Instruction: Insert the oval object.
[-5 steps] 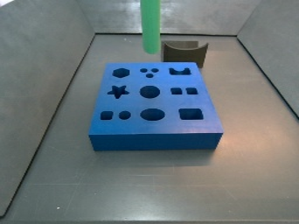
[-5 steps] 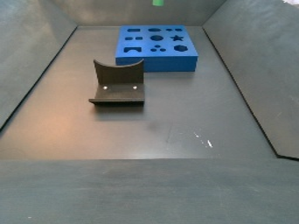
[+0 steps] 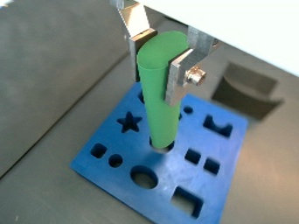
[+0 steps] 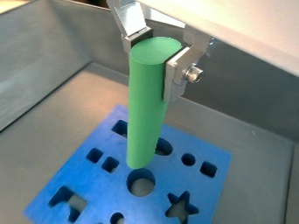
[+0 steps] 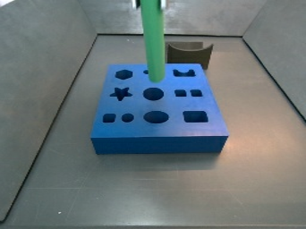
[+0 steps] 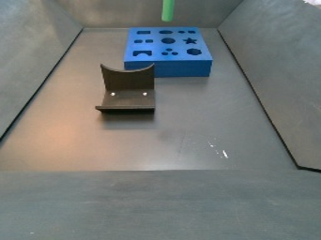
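gripper (image 4: 160, 45) clamping oval object (image 4: 149, 105), above blue block (image 4: 105, 184)

The oval object's (image 6: 168, 10) lower end hangs above the blue block (image 6: 168, 52); gripper out of view.

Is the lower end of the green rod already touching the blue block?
Cannot tell. In both wrist views the gripper holds the green rod upright over the blue block; its tip overlaps the block's top, so no gap or contact shows plainly.
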### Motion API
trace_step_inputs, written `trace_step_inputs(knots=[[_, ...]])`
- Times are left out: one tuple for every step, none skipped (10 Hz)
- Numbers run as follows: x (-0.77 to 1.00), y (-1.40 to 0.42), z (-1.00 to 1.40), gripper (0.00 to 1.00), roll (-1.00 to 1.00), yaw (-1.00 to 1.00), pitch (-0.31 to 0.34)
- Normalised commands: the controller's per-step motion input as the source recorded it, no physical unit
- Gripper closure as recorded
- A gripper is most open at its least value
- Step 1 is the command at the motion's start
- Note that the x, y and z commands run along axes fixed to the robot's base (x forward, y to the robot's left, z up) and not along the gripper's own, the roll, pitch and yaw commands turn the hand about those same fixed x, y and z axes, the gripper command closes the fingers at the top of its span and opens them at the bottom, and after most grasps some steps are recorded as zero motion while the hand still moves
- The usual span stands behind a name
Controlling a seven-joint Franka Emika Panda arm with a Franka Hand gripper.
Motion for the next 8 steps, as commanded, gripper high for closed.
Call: trace_step_inputs(knots=[[0.00,-0.09,-0.17,1.00,-0.21,-0.81,-0.049],[0.00,-0.09,-0.16,1.00,-0.21,-0.81,-0.044],[0.00,-0.09,-0.15,1.00,-0.21,-0.81,-0.041],[0.00,-0.17,-0.10,1.00,-0.11,-0.86,0.000],[0.00,-0.24,-0.25,1.00,0.00,-0.75,0.221],[0.00,-0.21,-0.24,1.00,0.01,-0.74,0.269],[0.00,-0.18,-0.27,1.00,0.02,-0.78,0.246],[-0.03,-0.15,-0.28,1.00,0.04,-0.79,0.257]])
